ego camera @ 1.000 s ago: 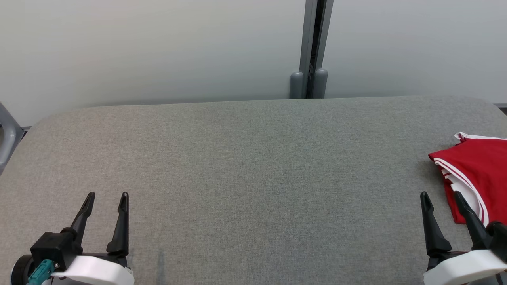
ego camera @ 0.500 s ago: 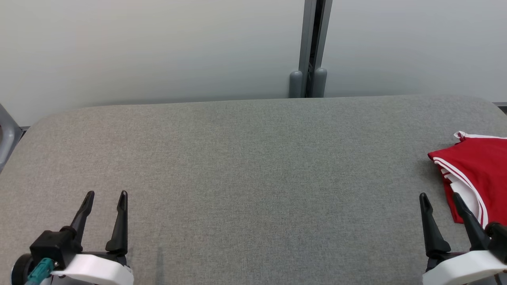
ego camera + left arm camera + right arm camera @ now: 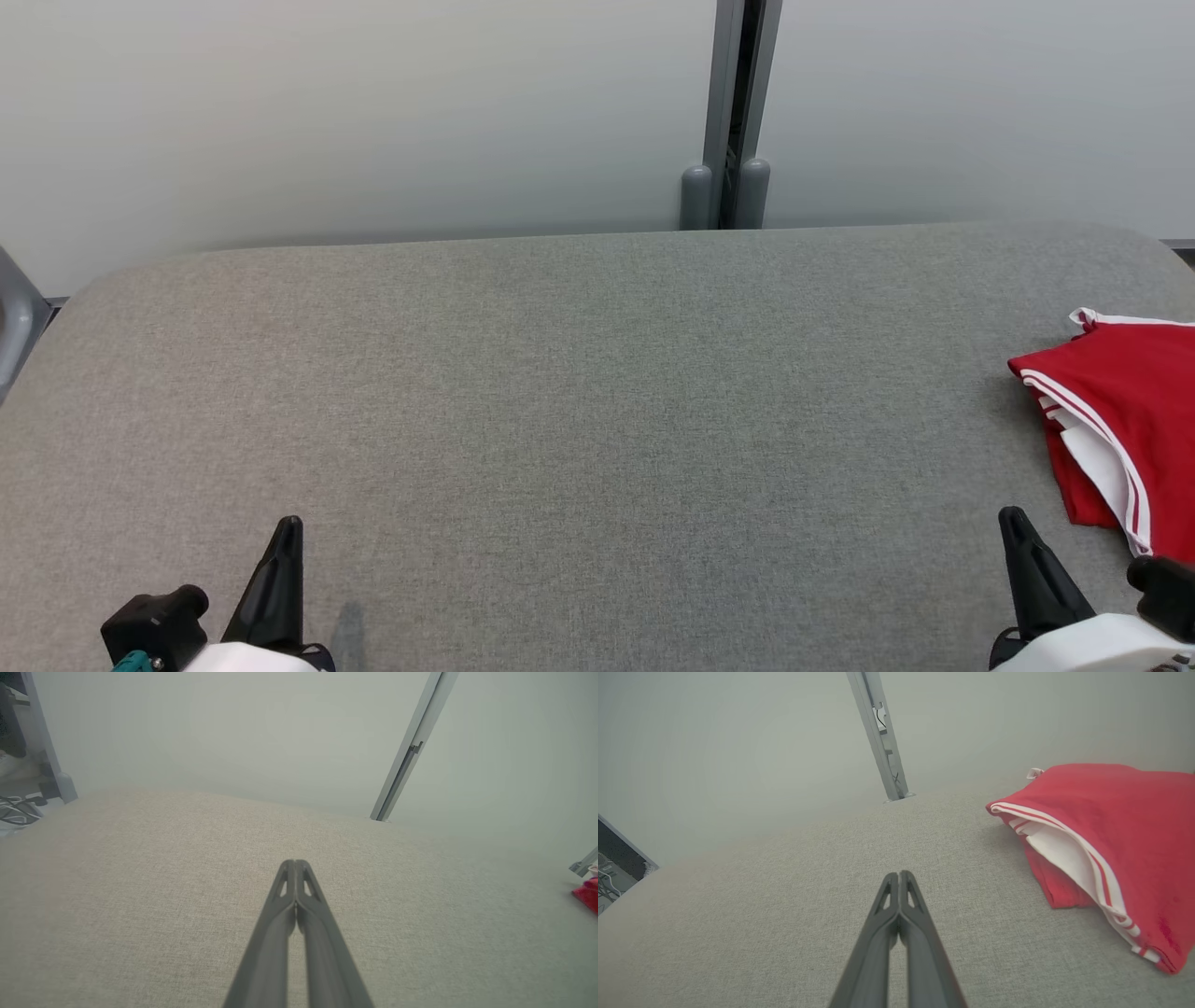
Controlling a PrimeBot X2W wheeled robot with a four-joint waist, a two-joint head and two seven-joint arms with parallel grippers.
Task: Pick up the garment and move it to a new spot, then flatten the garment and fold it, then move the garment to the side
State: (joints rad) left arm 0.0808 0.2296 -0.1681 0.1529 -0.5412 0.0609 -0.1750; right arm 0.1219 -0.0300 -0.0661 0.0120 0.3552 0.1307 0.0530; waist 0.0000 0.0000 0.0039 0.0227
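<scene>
Red garment lay in folded layers at the table's 3 o'clock edge — the side spot the task names. Left gripper at 7 o'clock and right gripper at 5 o'clock were closed, empty — apparently parked clear of it.

The head view looks forward and down across the grey surface toward the wall, while the wrist views skim low along the left hand and the right hand, all three sharing the surface, post and red garment.
</scene>
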